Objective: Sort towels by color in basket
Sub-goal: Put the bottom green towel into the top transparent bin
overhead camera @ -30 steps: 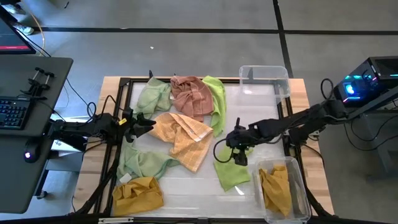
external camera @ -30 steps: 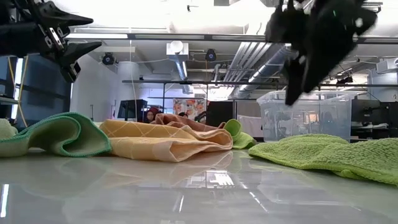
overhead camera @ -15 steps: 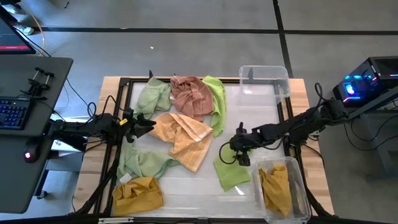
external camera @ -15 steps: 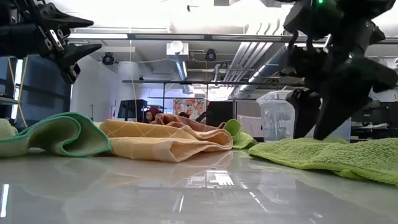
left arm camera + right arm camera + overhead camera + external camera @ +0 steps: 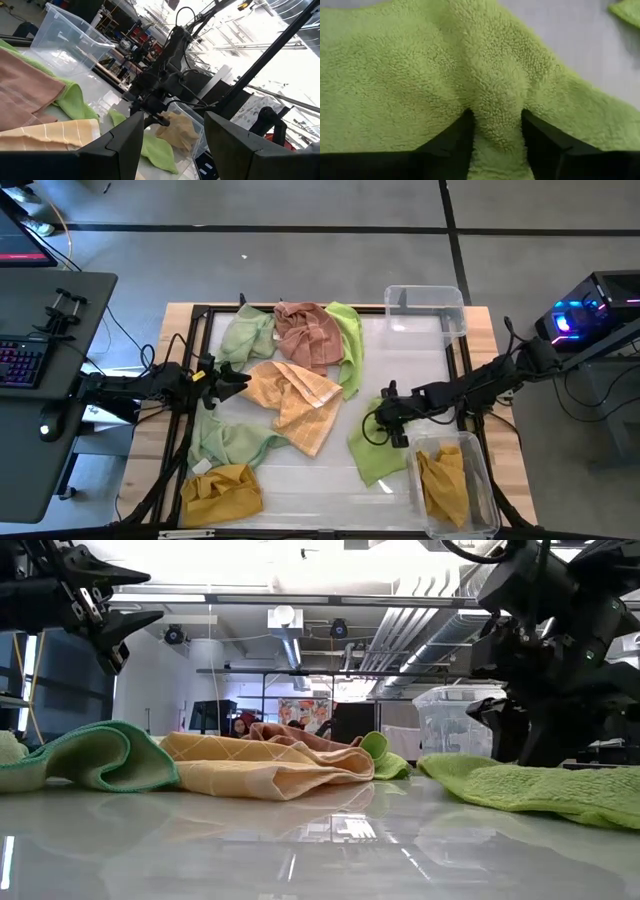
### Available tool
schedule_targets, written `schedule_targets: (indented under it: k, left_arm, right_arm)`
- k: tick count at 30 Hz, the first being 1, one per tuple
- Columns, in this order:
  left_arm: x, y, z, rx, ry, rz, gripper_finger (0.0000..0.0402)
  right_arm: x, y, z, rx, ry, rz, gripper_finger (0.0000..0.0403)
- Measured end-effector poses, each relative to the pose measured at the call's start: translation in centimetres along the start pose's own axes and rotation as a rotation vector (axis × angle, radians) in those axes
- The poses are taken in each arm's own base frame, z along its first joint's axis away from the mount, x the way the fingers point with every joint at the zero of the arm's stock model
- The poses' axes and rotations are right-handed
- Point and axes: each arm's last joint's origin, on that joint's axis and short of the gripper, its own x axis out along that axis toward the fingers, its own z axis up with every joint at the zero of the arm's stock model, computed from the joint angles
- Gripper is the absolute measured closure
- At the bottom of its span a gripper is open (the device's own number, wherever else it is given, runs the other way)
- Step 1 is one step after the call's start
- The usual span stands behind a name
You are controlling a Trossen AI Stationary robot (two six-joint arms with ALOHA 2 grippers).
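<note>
Now right gripper (image 5: 496, 131) pinches bright green towel (image 5: 445, 70).

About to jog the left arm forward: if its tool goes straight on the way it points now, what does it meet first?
Probably the peach-orange towel. The left tool hangs open above the table, aimed across it at that towel's near edge. Its height is hard to judge, so it may pass just over the cloth.

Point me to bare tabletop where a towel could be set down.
Open white table lies between the bright green towel pinched by the right gripper and the empty clear bin. A strip runs along the near edge. The left half is crowded, around the peach towel.
</note>
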Motion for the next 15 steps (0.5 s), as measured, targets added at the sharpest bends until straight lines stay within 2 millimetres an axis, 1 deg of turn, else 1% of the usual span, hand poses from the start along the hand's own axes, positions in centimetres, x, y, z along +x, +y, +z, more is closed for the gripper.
schedule_targets:
  k: [4, 6, 8, 10, 12, 13, 15]
  left_arm:
    - [0.0, 0.0, 0.0, 0.0, 0.0, 0.0, 0.0207]
    - [0.0, 0.0, 0.0, 0.0, 0.0, 0.0, 0.0207]
    - [0.0, 0.0, 0.0, 0.0, 0.001, 0.0, 0.0207]
    - [0.0, 0.0, 0.0, 0.0, 0.0, 0.0, 0.0207]
    - [0.0, 0.0, 0.0, 0.0, 0.002, 0.0, 0.0207]
    - [0.0, 0.0, 0.0, 0.0, 0.001, 0.0, 0.0207]
    - [0.0, 0.0, 0.0, 0.0, 0.002, 0.0, 0.0207]
  right_arm:
    - [-0.2, -0.1, 0.8, 0.045, -0.006, -0.003, 0.0329]
    - [-0.6, -0.4, 1.6, 0.089, -0.005, -0.01, 0.0365]
    - [-1.6, -0.9, 3.1, 0.15, -0.009, -0.021, 0.0388]
    - [-3.4, -1.6, 5.1, 0.182, -0.017, -0.035, 0.0388]
    - [-5.8, -2.5, 6.8, 0.208, 0.005, -0.063, 0.0378]
    - [-7.3, -3.0, 7.7, 0.219, 0.01, -0.096, 0.0376]
    - [-11.2, -3.8, 9.6, 0.193, -0.006, -0.206, 0.0378]
